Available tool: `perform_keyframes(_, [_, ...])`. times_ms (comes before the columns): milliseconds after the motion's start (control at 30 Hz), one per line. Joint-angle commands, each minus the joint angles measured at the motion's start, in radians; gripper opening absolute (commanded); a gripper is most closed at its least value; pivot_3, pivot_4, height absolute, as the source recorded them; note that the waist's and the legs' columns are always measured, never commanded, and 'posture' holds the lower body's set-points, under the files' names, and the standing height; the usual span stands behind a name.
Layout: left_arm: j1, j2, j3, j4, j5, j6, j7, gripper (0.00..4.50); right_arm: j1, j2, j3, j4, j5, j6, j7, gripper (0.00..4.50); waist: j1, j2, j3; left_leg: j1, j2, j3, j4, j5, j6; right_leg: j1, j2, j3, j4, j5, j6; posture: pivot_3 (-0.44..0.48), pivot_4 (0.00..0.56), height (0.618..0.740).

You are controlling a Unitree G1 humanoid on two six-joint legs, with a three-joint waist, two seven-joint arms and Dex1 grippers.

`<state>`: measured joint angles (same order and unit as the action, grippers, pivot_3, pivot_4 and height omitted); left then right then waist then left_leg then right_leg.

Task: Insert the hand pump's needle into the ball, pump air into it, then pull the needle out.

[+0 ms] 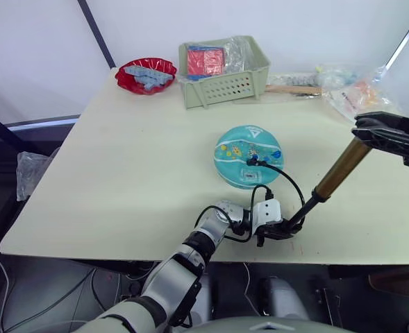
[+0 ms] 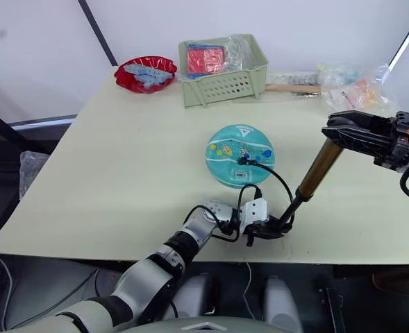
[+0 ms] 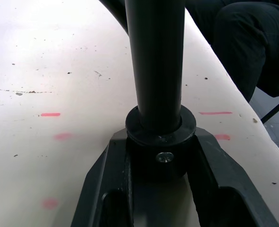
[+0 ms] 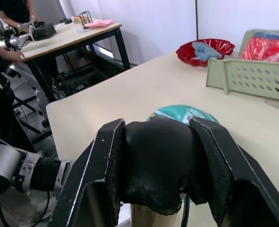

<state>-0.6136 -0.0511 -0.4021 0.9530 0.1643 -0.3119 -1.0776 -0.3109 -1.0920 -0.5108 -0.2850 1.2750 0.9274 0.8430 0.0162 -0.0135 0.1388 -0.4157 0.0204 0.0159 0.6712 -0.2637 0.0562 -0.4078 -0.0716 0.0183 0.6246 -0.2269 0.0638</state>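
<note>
The teal ball (image 1: 249, 156) rests on the table's middle. The black fitting of the needle (image 1: 254, 161) sits against the ball's top; the pin itself is hidden. A thin black hose (image 1: 289, 182) loops from it down to the hand pump's base. The hand pump (image 1: 341, 170) leans up to the right, gold barrel showing. My left gripper (image 1: 280, 229) is shut on its black lower end (image 3: 158, 137) near the table's front edge. My right gripper (image 1: 379, 132) is shut on the black handle (image 4: 156, 165) at the top, with the ball (image 4: 182, 113) beyond it.
A red bowl (image 1: 146, 74) and a green basket (image 1: 223, 69) stand at the table's far side. Plastic bags (image 1: 350, 87) and a wooden stick (image 1: 294, 89) lie at the back right. A person's hand (image 4: 13, 56) rests on another table off to the side.
</note>
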Motion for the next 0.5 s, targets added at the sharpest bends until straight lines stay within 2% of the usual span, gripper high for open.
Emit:
perform_keyframes(33, [0.054, 0.028, -0.057, 0.077, 0.063, 0.041, -0.002, 1.03, -0.032, -0.008, -0.142, -0.015, 0.024, -0.042, 0.005, 1.65, 0.001, 0.0, 0.0, 0.0, 0.0, 0.0, 0.0, 0.0, 0.0, 0.0, 0.0, 0.0, 0.0, 0.0, 0.0, 0.0, 0.15, 0.738])
perform_keyframes(267, [0.054, 0.022, -0.061, 0.078, 0.061, 0.043, 0.003, 1.03, 0.152, 0.105, -0.057, -0.134, -0.117, -0.098, 0.021, 1.65, 0.001, -0.002, -0.002, 0.002, 0.0, -0.001, 0.0, 0.0, 0.0, 0.001, 0.001, -0.001, 0.0, 0.001, 0.002, 0.0, 0.15, 0.738])
perform_keyframes(500, [0.047, 0.023, -0.056, 0.082, 0.058, 0.046, 0.003, 1.03, 0.345, 0.191, 0.145, -0.135, -0.367, -0.248, 0.073, 1.65, -0.002, -0.008, -0.017, 0.005, 0.0, -0.001, 0.0, 0.0, 0.0, 0.004, 0.002, -0.001, 0.0, 0.0, 0.0, 0.0, 0.15, 0.738])
